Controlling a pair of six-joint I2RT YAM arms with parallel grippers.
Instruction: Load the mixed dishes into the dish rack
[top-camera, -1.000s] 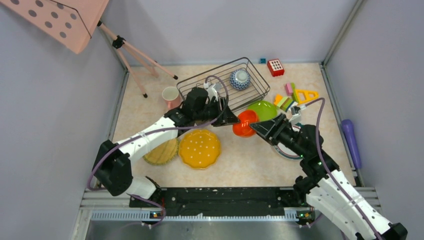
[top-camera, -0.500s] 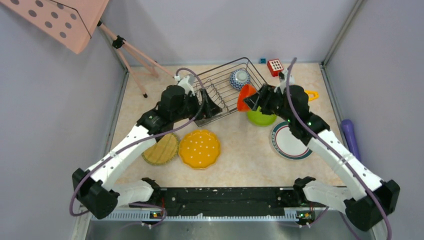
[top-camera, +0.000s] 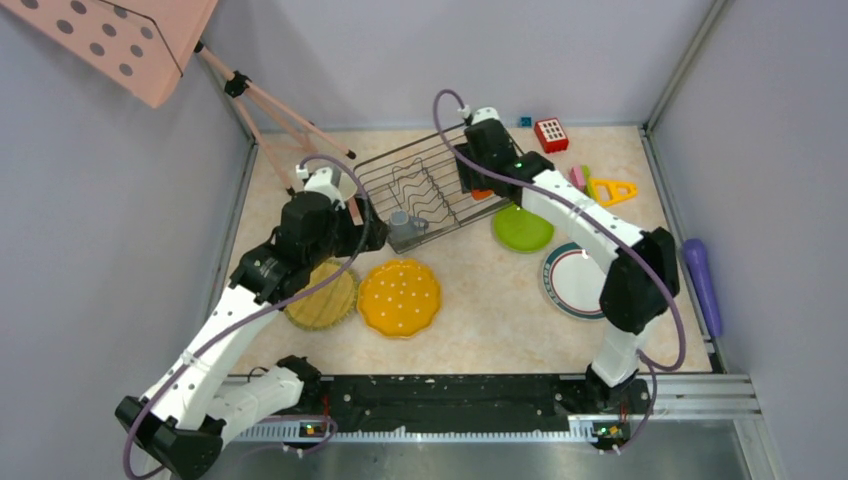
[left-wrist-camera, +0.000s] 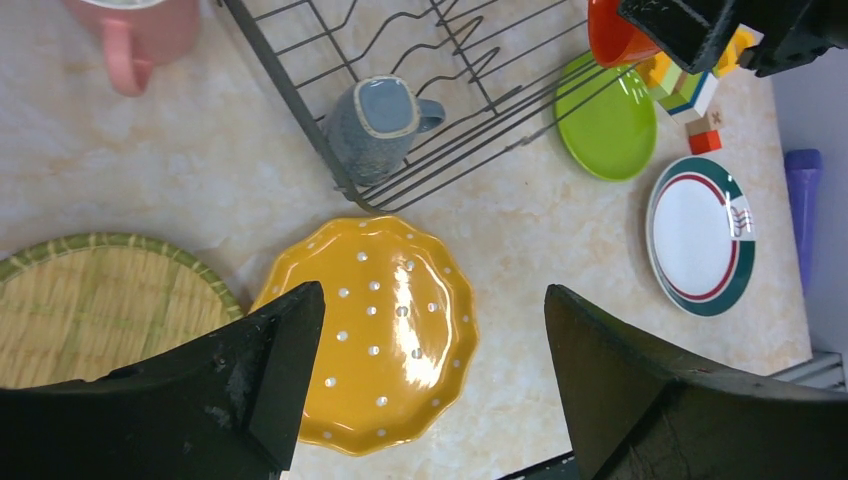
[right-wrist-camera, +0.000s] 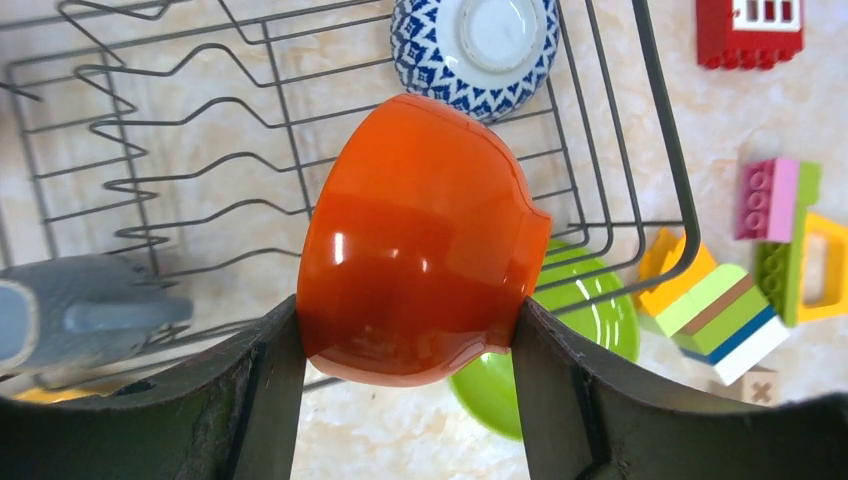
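Observation:
My right gripper (right-wrist-camera: 405, 310) is shut on the orange-red bowl (right-wrist-camera: 420, 240) and holds it, tipped on its side, above the dish rack (right-wrist-camera: 665, 125); in the top view it is over the rack's right part (top-camera: 478, 178). The patterned bowl (right-wrist-camera: 470, 40) lies upside down in the rack's far right corner. The grey mug (left-wrist-camera: 370, 125) lies in the rack's near corner (top-camera: 403, 228). My left gripper (left-wrist-camera: 432, 300) is open and empty, above the yellow scalloped plate (left-wrist-camera: 375, 330), left of the rack (top-camera: 372, 232). The pink mug (left-wrist-camera: 140, 35) stands left of the rack.
A woven-look yellow plate (top-camera: 322, 300) lies under my left arm. The lime green plate (top-camera: 522, 228) and the white green-rimmed plate (top-camera: 578, 282) lie right of the rack. Toy blocks (top-camera: 590, 185), a red block (top-camera: 551, 133) and the purple cylinder (top-camera: 703, 285) are at the right. A pink stand (top-camera: 270, 110) is at the far left.
My right arm kept hold of the orange-red bowl, lowered it a little and carried it over the rack. My left gripper let go of the grey mug in the rack and drew back left.

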